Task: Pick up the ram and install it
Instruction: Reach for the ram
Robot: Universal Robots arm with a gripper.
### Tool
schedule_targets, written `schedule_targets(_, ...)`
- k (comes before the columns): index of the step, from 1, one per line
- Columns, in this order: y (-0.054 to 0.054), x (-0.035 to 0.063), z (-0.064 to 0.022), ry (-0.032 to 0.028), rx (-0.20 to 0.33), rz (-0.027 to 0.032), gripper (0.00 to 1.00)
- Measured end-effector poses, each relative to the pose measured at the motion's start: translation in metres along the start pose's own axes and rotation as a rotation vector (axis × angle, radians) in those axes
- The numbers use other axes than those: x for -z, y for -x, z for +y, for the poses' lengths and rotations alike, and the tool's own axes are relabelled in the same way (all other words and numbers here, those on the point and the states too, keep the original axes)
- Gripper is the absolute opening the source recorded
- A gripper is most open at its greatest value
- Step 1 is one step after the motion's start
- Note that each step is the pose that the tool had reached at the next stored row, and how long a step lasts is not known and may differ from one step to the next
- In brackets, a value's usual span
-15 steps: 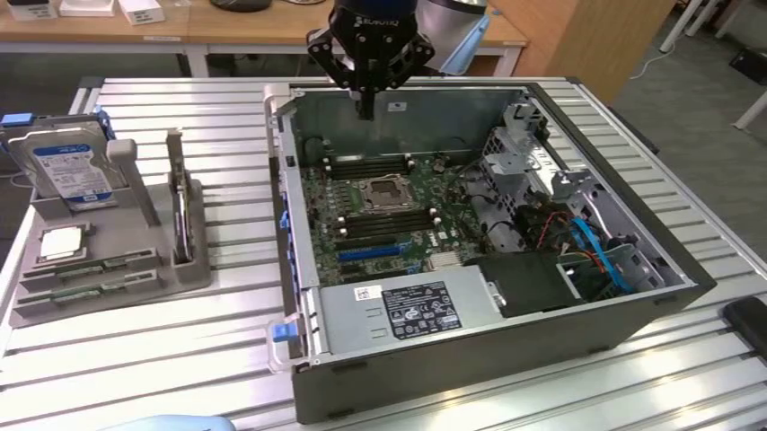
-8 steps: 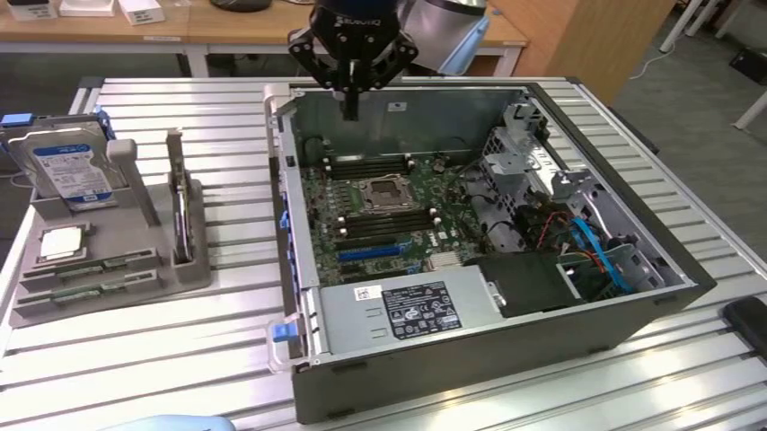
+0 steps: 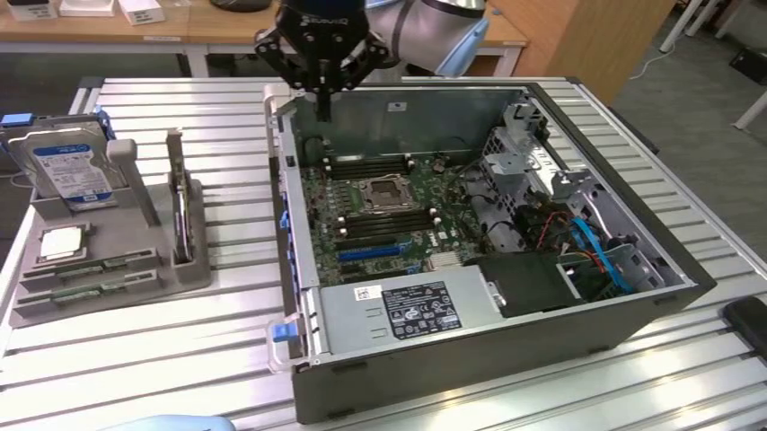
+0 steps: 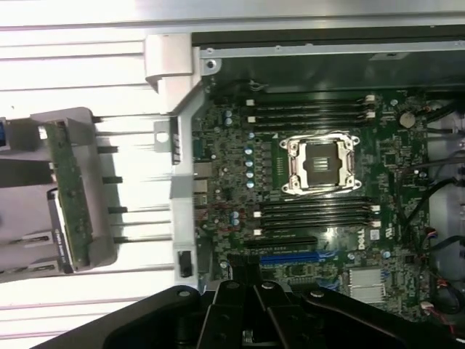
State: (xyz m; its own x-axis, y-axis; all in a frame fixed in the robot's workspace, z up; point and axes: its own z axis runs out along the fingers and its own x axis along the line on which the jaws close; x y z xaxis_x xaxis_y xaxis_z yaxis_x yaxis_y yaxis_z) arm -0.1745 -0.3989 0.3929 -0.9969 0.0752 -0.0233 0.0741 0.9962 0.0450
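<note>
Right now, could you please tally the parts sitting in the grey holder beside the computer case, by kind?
Hard drive: 1
Card with metal bracket: 1
Square silver chip: 1
Ram sticks: 2
Total: 5

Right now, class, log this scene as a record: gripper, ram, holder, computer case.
gripper: shut, empty, above the case's rim
ram: lying in the grey holder, apart from the gripper
holder: on the exterior view's left of the case; also carries a hard drive and an upright dark card
computer case: open, motherboard exposed, memory slots look empty
</note>
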Motion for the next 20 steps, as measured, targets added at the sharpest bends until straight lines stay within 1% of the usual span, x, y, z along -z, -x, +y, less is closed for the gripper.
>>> schedule_targets(20,-0.091,0.0012,-0.0068,0.0001,0.000,-0.0001,0.10)
